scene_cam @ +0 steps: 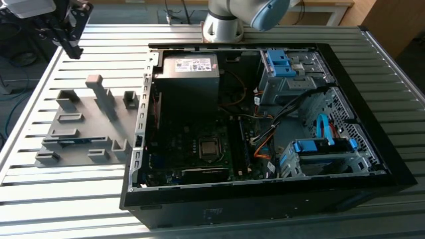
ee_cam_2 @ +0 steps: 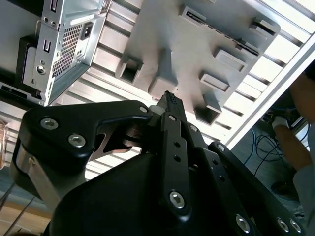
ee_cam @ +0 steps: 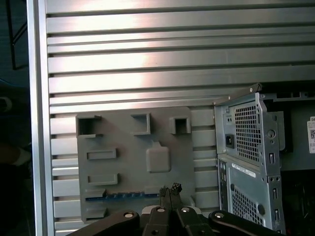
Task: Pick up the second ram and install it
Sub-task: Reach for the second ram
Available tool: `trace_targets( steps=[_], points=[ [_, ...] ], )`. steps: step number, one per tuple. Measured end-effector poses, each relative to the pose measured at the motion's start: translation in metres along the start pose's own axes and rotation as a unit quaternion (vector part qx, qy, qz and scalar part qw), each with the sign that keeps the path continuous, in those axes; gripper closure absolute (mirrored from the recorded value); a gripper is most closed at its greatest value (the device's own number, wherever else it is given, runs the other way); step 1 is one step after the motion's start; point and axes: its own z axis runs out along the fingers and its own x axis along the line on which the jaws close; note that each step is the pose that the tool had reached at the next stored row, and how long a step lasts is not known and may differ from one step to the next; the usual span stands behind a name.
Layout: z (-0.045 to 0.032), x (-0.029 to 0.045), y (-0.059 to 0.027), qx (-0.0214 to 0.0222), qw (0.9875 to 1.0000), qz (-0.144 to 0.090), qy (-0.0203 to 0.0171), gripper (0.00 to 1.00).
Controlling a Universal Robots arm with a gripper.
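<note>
Second ram lies flat in a slot of the grey holder tray, a thin blue strip near the tray's six o'clock edge as the exterior view shows it. In the first wrist view the same blue stick sits in its slot in the tray, untouched.

The tray rests on the slatted metal counter at nine o'clock of the open computer case, just beside its wall.

The arm's base stands on the counter at twelve o'clock of the case. The gripper hangs off at about eleven o'clock of the tray, up in the air and well apart from it, with its black fingers pointing down toward the counter at a slight tilt.

In both wrist views the camera looks down past the gripper onto the tray and a corner of the case. The jaws are drawn together, tips meeting, and nothing is held between them; the second wrist view shows the gripper closed over the tray far below.
</note>
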Motion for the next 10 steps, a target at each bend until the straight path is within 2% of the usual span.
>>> trace_targets(
  steps=[10],
  points=[
    [-0.0001,0.0048,-0.0004,0.0000,1.0000,0.000,0.0000,0.89]
  ],
)
